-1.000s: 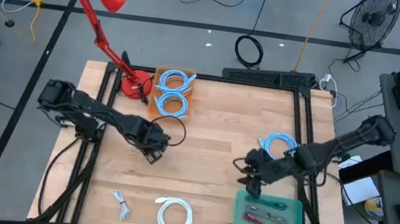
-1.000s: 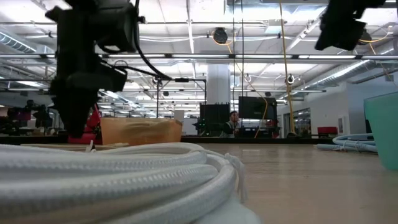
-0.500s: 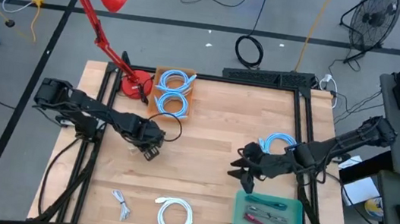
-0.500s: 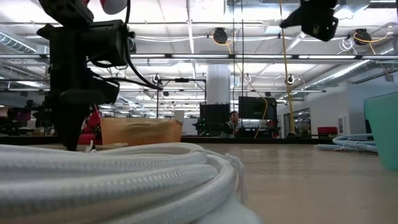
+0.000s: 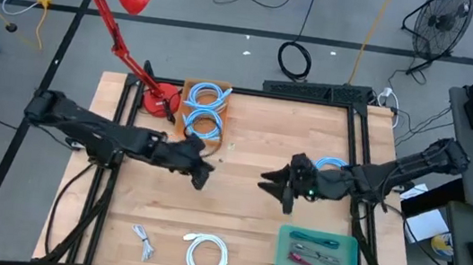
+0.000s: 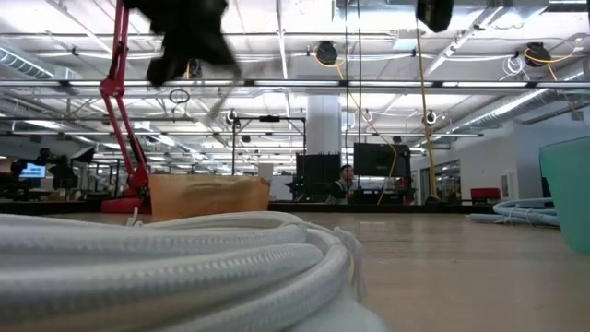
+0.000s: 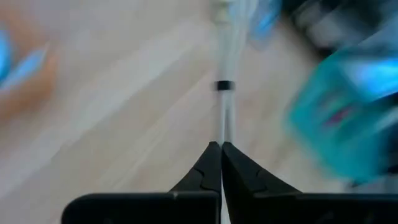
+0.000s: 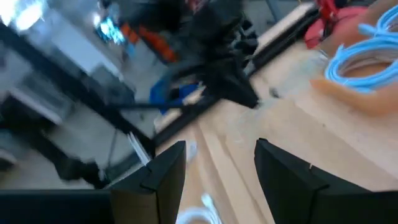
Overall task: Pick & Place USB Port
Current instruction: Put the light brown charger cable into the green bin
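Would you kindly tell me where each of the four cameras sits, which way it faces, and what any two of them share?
High view: above the table, looking straight down; shows both arms, left gripper and right gripper near the middle.
Low view: at table-top height, looking level into the room past a white cable coil; dark arm parts hang at top.
Left wrist view: on the left arm, looking past its shut fingers clamping a thin cable.
Right wrist view: past its open fingers toward the left arm.
Shared: high and right wrist both show the blue cable box.

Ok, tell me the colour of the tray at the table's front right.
Teal tray, clearest in the high view.
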`<state>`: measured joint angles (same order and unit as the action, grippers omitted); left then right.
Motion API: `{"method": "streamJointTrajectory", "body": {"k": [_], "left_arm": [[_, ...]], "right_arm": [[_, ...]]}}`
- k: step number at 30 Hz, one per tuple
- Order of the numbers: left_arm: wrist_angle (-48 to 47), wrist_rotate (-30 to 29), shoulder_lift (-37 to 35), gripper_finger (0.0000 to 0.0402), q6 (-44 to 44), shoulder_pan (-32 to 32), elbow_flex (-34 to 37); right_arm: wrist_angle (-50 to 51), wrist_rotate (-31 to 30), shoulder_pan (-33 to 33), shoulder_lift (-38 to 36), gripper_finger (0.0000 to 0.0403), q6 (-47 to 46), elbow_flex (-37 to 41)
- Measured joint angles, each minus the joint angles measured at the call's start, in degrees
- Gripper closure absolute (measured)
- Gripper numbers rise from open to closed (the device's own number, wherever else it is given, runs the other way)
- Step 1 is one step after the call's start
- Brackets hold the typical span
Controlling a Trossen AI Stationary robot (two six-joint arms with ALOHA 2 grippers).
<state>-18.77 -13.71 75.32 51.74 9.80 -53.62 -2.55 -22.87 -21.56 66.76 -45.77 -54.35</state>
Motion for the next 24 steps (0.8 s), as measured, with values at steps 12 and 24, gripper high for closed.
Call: {"method": "streamJointTrajectory", "body": {"k": [12,24], "left_arm": [[13.7,-5.63,0.54,0.0401,-12.77,4.7,-10.62],[17.53,-2.38,4.33,0.0401,-11.63,4.81,-11.21]], "right_arm": [[-20.71,2.15,5.5,4.22,0.0222,4.87,0.0],[-32.6,6.69,6.75,10.66,0.0222,5.95,0.02]]}}
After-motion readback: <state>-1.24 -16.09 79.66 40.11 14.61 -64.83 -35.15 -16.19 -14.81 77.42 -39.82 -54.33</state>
